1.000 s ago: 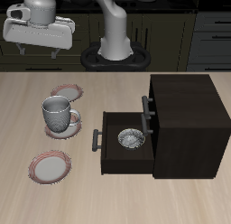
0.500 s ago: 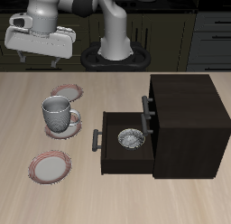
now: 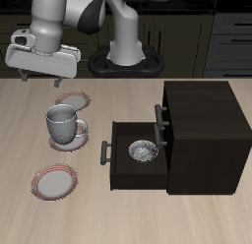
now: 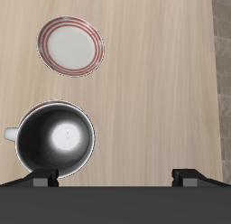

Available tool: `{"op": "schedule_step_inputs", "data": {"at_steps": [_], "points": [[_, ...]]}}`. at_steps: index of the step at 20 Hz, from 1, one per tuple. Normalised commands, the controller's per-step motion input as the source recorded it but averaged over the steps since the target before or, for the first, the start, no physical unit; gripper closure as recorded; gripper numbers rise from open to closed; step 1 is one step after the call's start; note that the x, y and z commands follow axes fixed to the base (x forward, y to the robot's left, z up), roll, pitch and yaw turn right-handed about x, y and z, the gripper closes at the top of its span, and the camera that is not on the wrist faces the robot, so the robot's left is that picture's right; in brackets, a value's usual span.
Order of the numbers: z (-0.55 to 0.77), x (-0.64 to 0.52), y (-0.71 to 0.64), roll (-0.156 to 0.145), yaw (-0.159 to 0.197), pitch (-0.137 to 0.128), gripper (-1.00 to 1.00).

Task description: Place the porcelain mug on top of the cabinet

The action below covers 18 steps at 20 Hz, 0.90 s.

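The porcelain mug (image 3: pixel 62 122) is grey-white and stands upright on the table, apparently on a small plate, well to the side of the cabinet. In the wrist view the mug (image 4: pixel 56 137) shows from above, empty, with its handle pointing sideways. The cabinet (image 3: pixel 209 120) is a dark box with a flat bare top, and its drawer (image 3: pixel 123 161) is pulled out. My gripper (image 3: pixel 44 80) is open and empty. It hangs above the table behind the mug, higher than its rim. One fingertip (image 4: pixel 45 180) shows close to the mug's rim.
A small patterned bowl (image 3: pixel 143 150) lies in the open drawer. A red-rimmed plate (image 3: pixel 71 98) lies behind the mug. Another plate (image 3: pixel 56 181) lies nearer the table's front edge and also shows in the wrist view. The robot's base (image 3: pixel 126 59) stands at the back.
My gripper has come down and moved a little toward the mug, staying open. The mug, plates and drawer have not moved.
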Motion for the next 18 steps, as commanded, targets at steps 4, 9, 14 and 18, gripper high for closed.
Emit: {"op": "schedule_step_inputs", "data": {"at_steps": [4,9,14,18], "points": [[-0.26,0.03,0.04,0.024,0.009,0.016,-1.00],[-0.34,0.16,-0.02,-0.005,-0.032,0.032,-1.00],[-0.29,0.16,0.03,-0.012,-0.032,0.027,-1.00],[-0.30,0.09,0.09,0.024,-0.003,0.041,-1.00]]}}
